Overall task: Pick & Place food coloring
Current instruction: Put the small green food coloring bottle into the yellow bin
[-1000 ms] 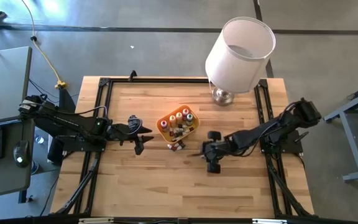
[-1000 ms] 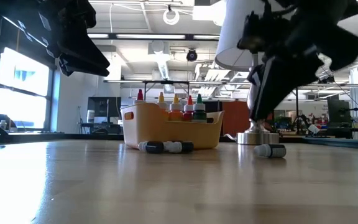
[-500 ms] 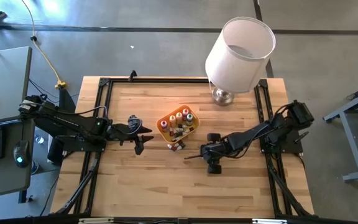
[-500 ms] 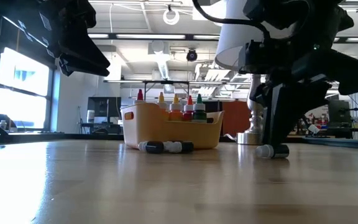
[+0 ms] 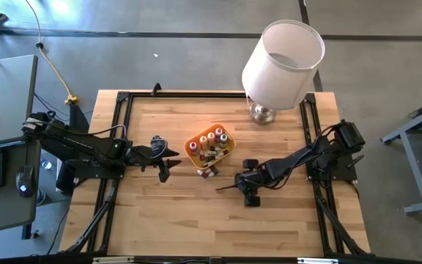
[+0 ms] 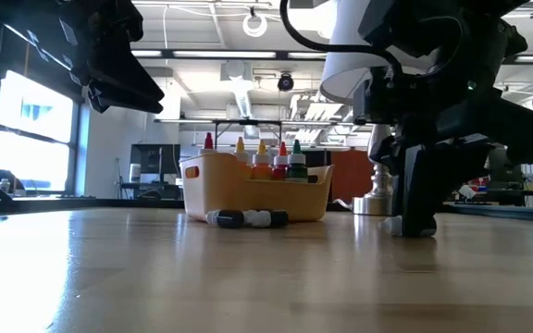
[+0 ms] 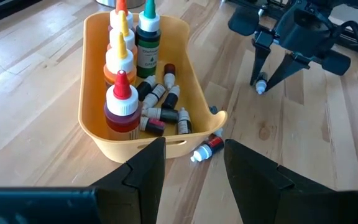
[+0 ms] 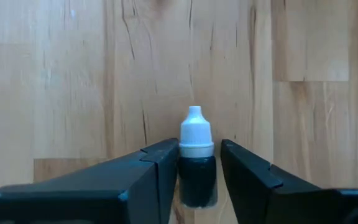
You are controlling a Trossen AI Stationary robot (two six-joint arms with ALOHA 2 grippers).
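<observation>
An orange tray (image 7: 92, 74) stands mid-table with several upright food coloring bottles (image 7: 122, 102) and small vials (image 7: 160, 102) inside. Two more vials (image 7: 207, 148) lie on the table against its near side. A lone dark vial with a white cap (image 8: 196, 155) lies on the wood to the tray's right. My right gripper (image 5: 244, 184) points steeply down at it, open, one finger on either side (image 7: 261, 85). My left gripper (image 5: 165, 163) hovers open to the left of the tray, above the table.
A white-shaded lamp (image 5: 280, 59) stands at the table's far right, its base (image 5: 262, 114) behind the tray. Black frame rails (image 5: 119, 132) run along the table's edges. Bare wood lies toward the near edge.
My right gripper has come down toward the table and tipped more steeply downward, so that its fingers now reach the wood around the lone vial. The vial has stayed where it lay.
</observation>
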